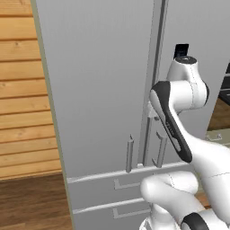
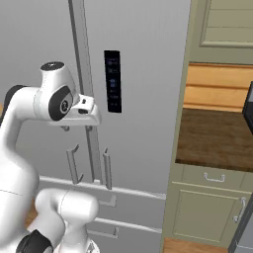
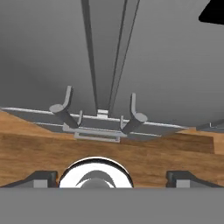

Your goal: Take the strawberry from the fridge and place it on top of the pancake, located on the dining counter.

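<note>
1. Grey and shut, the fridge (image 1: 103,90) stands right in front of the arm. The strawberry must be inside, so I can't see it.
2. The gripper (image 3: 112,176) has its fingers spread wide apart and holds nothing.
3. It looks down the doors. The two handles (image 3: 63,111) run straight up and down, just ahead of it and a bit below.

Wood floor (image 1: 31,202), dark brown planks, carries the fridge (image 1: 99,90); fridge stands directly on it, both doors shut, two drawers at the bottom. Right of the fridge: olive cabinet (image 2: 207,207) with a dark-brown wooden table (image 2: 217,138) on top, flush against the fridge side. Nothing readable lying on that table's visible part. Floor also runs beneath the fridge front in hand view.
</note>
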